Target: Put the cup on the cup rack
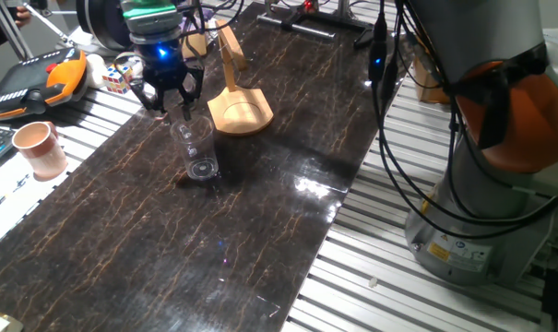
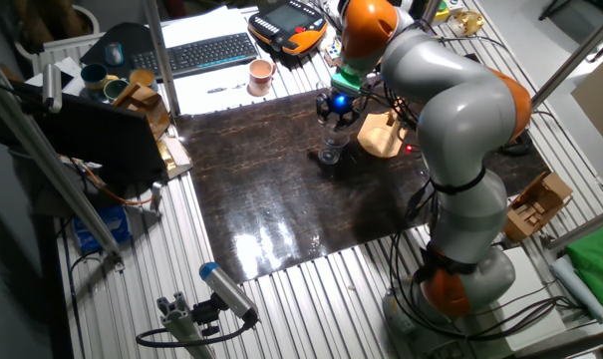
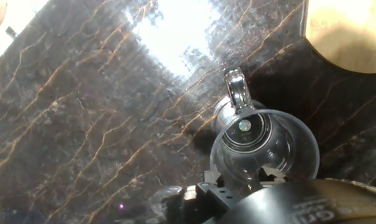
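Dark marble-patterned sheeting covers the slatted metal bench point(image 1: 260, 212), leaving wide bare room toward its near edge. At the far left the small clear tapered cup point(image 1: 195, 148) stands upright on the dark sheet, just near-left of the light tan wooden cup rack point(image 1: 239, 111) with its rounded base plate and curved peg. Directly above the cup's rim hangs the black claw point(image 1: 168, 100); its fingers are still above the rim, narrowly spread, and do not grip it yet. An opaque pinkish-brown cup point(image 1: 41, 148) stands apart on the slats, left of the sheet's edge.
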### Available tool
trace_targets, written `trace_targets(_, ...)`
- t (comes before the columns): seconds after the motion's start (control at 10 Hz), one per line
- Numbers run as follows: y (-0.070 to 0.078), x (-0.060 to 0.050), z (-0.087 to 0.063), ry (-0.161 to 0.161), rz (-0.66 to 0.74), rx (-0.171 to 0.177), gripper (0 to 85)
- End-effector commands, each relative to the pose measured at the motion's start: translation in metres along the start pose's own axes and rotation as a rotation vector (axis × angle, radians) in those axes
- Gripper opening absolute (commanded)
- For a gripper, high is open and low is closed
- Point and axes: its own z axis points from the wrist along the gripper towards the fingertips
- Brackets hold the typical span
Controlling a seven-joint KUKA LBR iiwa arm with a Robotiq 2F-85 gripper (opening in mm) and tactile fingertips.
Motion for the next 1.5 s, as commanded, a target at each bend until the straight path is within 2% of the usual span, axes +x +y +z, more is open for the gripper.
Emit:
trace_targets(0.0,0.001,0.002,-0.001,-0.007,-0.010,0.010,38.7)
trace_targets(0.3,0.003,0.005,-0.002,-0.003,-0.015,0.027,38.7)
trace_targets(0.7,0.005,0.002,0.003,0.024,-0.001,0.017,38.7)
trace_targets(0.9,0.008,0.001,0.008,0.024,0.012,0.017,38.7)
trace_targets(1.1,0.010,-0.006,0.017,0.038,0.023,0.024,38.7)
trace_targets(1.4,0.010,-0.012,0.022,0.084,0.024,0.023,38.3)
